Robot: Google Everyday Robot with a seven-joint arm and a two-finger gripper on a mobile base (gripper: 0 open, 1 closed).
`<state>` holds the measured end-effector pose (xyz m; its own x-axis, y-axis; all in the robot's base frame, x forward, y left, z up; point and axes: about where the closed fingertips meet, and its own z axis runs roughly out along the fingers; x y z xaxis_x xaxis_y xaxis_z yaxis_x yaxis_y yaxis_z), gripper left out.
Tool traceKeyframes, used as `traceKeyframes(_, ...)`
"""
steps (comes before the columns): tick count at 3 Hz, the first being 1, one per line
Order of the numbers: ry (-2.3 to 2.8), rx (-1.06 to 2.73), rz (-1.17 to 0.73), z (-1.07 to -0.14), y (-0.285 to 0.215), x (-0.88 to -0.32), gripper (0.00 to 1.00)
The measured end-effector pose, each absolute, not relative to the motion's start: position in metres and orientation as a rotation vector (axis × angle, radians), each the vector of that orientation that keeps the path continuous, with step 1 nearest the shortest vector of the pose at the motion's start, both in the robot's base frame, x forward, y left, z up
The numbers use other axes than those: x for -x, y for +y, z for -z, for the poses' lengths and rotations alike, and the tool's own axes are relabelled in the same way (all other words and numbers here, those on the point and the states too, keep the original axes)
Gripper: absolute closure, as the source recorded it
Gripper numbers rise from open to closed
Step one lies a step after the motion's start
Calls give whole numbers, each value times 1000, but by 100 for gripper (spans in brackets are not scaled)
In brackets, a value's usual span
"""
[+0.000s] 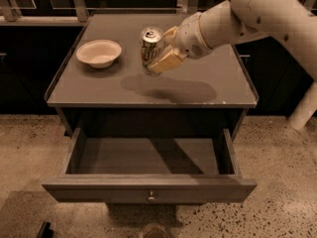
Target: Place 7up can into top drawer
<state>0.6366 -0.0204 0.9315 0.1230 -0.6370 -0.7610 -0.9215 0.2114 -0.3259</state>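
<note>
7up can [150, 47] is clamped in gripper [159, 59], clear above bench [218, 83], upper centre. Transfer step judged in hand; lowering into open top drawer [99, 188] required next.

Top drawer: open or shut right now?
Open: the top drawer is pulled out, its inside floor showing. The tool holds the 7up can above the table.

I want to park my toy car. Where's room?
The open top drawer is bare. So is the tabletop along its front edge. It's crowded between the bowl and the gripper, which holds the 7up can mid-table.
</note>
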Motion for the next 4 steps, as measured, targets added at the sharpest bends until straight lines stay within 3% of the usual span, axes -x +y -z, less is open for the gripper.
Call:
traceKeyframes(2,1523,1295,-198,-1007,-11,-522,100)
traceKeyframes(4,1607,1243,-177,-978,-38,-510,100)
